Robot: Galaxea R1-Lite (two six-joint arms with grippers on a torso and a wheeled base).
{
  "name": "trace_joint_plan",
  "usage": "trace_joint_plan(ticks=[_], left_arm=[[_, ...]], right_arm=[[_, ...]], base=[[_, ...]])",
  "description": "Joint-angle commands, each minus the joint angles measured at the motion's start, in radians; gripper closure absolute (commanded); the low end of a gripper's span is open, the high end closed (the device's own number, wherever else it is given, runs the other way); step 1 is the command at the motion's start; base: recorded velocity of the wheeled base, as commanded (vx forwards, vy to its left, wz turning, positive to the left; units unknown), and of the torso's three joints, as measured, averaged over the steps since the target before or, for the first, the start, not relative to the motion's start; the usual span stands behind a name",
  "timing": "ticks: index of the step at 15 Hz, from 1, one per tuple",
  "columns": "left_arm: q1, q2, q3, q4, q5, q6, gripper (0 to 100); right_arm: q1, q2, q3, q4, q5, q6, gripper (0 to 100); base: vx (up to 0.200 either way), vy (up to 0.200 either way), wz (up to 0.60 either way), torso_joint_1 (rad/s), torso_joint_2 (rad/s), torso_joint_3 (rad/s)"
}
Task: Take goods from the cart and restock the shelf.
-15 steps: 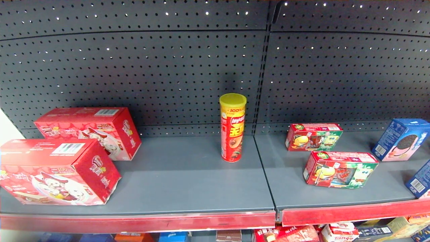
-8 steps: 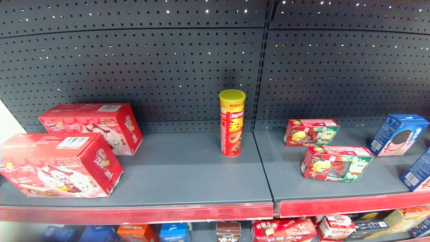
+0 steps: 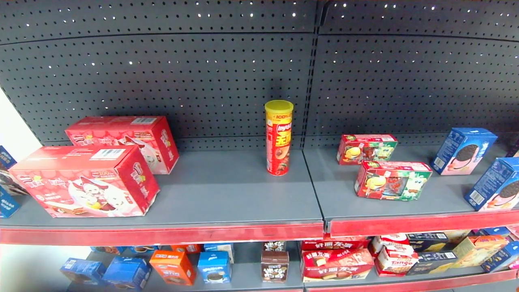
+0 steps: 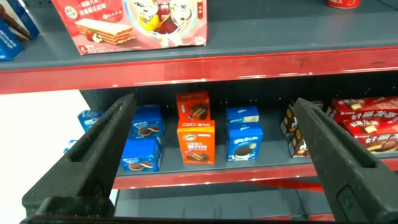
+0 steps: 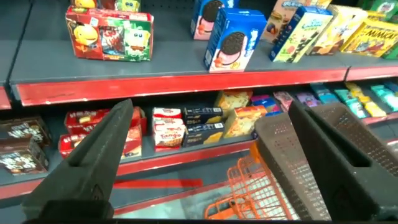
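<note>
Your left gripper [image 4: 211, 102] and right gripper [image 5: 209, 106] hang spread wide, empty, nothing picked yet. Orange cart [image 5: 239, 183] sits low, near, under the right one. Chips can [image 3: 279, 138] stands upright mid-shelf [image 3: 227, 194], gaps left and right likely for restocking.

The whole head view has been shifted over the last second. The camera has been drawn back, so the upper shelf [image 3: 162, 235] is seen from farther off and higher in the picture. The shift is the camera's, not the goods'. Much more of the lower shelf [image 3: 247, 267] has been brought into view, with its orange box [image 3: 172, 265], blue box [image 3: 214, 265] and brown carton [image 3: 274, 265]. At the upper shelf's left edge blue packs [image 3: 5, 202] have been revealed, and at its right edge a second blue cookie box [image 3: 492, 184] is shown almost whole.
</note>
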State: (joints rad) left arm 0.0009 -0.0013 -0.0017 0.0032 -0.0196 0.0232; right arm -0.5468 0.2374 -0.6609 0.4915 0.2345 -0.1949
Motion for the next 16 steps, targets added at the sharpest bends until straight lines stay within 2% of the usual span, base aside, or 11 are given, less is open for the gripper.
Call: trace_joint_plan(ticks=[1,4,16], left_arm=[[0.001,0.001,0.0,0.0,0.0,-0.002,0],[0.001,0.001,0.0,0.0,0.0,0.0,0],[0.001,0.001,0.0,0.0,0.0,-0.002,0]], right_arm=[[0.001,0.0,0.003,0.001,0.002,-0.017,0],[0.001,-0.02,0.018,0.002,0.002,-0.024,0],[0.002,-0.026,0.023,0.001,0.003,-0.024,0]], base=[[0.0,0.0,0.0,0.0,0.0,0.0],[0.0,0.0,0.0,0.0,0.0,0.0],[0.0,0.0,-0.6,0.002,0.0,0.004]])
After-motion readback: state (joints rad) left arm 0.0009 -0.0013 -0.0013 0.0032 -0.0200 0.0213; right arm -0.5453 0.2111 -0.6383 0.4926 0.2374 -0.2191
